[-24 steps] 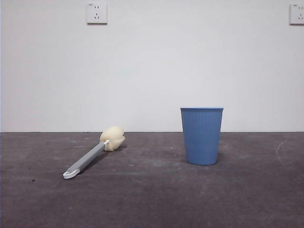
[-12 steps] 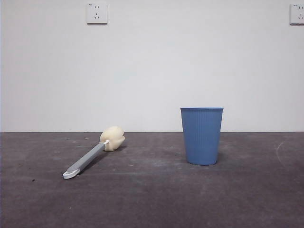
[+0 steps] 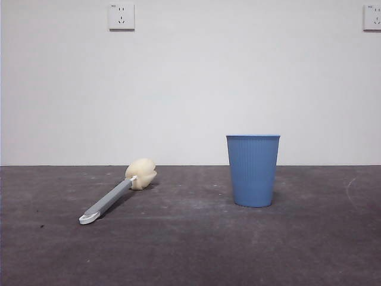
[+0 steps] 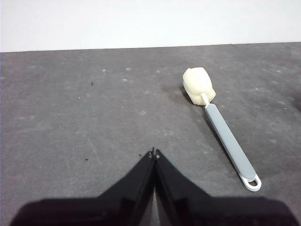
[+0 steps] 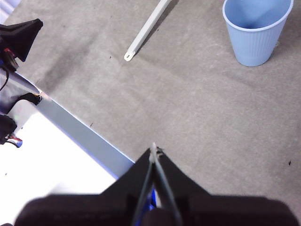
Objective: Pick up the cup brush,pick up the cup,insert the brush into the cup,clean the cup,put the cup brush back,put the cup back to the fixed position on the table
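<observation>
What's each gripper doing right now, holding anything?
Left gripper: closed, empty, above the table, apart from the cup brush.
Right gripper: closed, empty, well clear of the cup.

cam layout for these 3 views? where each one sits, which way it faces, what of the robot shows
Front: low, near table height, looking level across the table to a white wall; cup brush lying, cup upright; no robot in view.
Left wrist: above the table, angled down; left hand shut, nothing held; cup brush beyond it.
Right wrist: higher up, looking steeply down; right hand shut, nothing held; cup, brush handle, table edge.
Shared: the brush appears in all three; the cup in front and right wrist.
</observation>
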Robot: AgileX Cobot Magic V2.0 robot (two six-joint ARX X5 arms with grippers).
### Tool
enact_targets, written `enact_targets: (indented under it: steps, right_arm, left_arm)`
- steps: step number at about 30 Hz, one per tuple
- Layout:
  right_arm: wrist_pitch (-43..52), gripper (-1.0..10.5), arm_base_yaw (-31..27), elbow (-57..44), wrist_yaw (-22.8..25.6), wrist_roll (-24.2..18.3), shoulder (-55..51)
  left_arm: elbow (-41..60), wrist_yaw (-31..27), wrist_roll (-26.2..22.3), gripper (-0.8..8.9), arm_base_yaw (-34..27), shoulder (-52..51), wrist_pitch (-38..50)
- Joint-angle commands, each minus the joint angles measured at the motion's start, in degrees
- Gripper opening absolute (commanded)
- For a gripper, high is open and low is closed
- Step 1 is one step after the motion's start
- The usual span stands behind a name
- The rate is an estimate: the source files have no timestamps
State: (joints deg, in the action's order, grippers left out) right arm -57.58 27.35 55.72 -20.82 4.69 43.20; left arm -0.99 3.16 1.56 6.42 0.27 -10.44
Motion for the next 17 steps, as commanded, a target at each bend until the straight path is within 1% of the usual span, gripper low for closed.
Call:
enact_targets:
  steps: [1, 4, 6, 7, 8, 12, 13, 17]
  right_arm:
    - [0.1, 0.0, 0.1, 0.0, 0.2, 0.0, -0.1]
    - [0.1, 0.0, 0.1, 0.0, 0.2, -0.3, -0.3]
    - [1.1, 0.0, -0.6, 0.0, 2.6, -4.2, -1.3]
    - [2.1, 0.0, -1.1, -0.1, 4.7, -5.8, -2.3]
    - [3.5, 0.0, -1.6, -0.1, 6.3, -6.8, -3.4]
    - [10.7, 0.0, -4.1, -0.2, 7.3, -8.2, -9.6]
    - [12.1, 0.0, -4.7, -0.2, 8.6, -8.2, -11.3]
    - [16.4, 0.0, -7.8, -0.6, 17.6, -8.2, -18.0]
  left_arm:
    - [0.9, -0.1, 0.3, -0.03, -0.2, -0.1, 0.5]
    - [0.9, -0.1, 0.3, -0.03, -0.2, -0.1, 0.5]
    - [0.9, -0.1, 0.3, -0.03, -0.2, -0.1, 0.5]
    - [0.9, -0.1, 0.3, -0.03, -0.2, -0.1, 0.5]
    - [0.9, -0.1, 0.3, -0.03, -0.2, -0.1, 0.5]
    - [0.9, -0.1, 0.3, -0.03, -0.2, -0.1, 0.5]
    - [0.9, -0.1, 0.3, -0.03, -0.2, -0.1, 0.5]
    - [0.9, -0.1, 0.3, -0.03, -0.2, -0.1, 0.5]
